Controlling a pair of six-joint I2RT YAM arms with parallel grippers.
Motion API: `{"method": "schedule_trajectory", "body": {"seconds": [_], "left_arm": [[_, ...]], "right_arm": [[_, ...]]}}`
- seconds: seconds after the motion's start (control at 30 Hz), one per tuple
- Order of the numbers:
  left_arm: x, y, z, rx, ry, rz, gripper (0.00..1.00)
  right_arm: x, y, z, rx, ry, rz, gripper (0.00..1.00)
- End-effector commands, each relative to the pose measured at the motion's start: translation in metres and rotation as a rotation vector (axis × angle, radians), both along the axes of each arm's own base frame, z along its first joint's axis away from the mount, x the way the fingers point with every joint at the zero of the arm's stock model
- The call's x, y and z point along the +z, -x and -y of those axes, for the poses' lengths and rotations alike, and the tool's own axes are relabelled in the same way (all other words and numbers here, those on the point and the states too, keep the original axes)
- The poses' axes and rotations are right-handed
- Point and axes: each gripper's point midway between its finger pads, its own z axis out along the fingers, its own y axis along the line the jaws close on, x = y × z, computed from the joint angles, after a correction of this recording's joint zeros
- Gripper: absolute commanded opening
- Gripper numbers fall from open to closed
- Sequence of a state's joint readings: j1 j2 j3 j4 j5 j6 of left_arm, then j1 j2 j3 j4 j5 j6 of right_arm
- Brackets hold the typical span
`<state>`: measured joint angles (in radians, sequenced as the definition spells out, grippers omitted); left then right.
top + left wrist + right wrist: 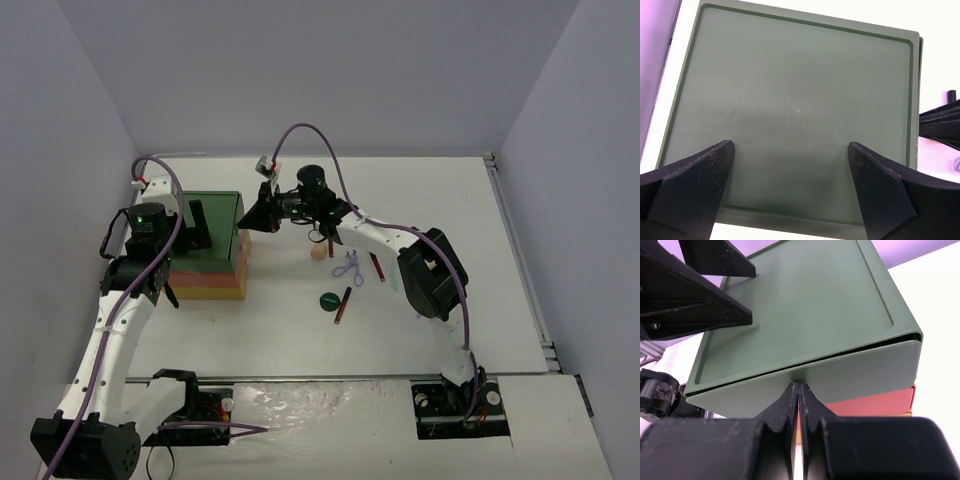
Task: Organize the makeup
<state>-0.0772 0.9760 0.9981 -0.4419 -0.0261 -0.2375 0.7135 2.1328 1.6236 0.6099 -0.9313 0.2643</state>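
Green drawer front (860, 370): it was the top tier of the drawer box (212, 282), above the red and yellow tiers, and looked not yet pulled out.
Right gripper (798, 386): closed, its fingertips pressed together at the middle of that front. Whether a lip was pinched could not be told.
Left gripper (790, 150): spread wide and empty, it hovered over the box's green top.
Makeup: all of it lay loose on the surface (450, 200), around 4 o'clock from the right gripper in the overhead view and apart from the box. The peach sponge (318, 253) lay nearest, then the lavender scissor-like tool (348, 268), a dark green disc (328, 300) and two dark-red sticks.
Long axes: the stick beside the disc (343, 304) ran 1 to 7 o'clock, and the other stick (377, 266) ran 11 to 5.
Nearer arm: the right, so picking probably fell to it.
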Motion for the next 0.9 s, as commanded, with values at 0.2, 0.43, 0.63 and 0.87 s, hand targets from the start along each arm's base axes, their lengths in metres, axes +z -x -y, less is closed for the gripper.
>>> {"method": "schedule_trajectory", "body": {"seconds": [0.2,0.43,0.63,0.87], "left_arm": [[-0.009,0.001,0.001,0.001,0.029,-0.043,0.96],[-0.01,0.001,0.001,0.001,0.028,-0.043,0.96],[-0.01,0.001,0.001,0.001,0.029,-0.043,0.96],[-0.01,0.0,0.001,0.001,0.028,-0.046,0.96]], "right_arm": [[0.019,0.008,0.009,0.014,-0.002,0.04,0.34],[0.017,0.01,0.011,0.012,-0.003,0.038,0.32],[0.02,0.014,0.006,0.037,-0.012,0.045,0.48],[0.027,0.016,-0.001,0.058,-0.026,0.059,0.52]]}}
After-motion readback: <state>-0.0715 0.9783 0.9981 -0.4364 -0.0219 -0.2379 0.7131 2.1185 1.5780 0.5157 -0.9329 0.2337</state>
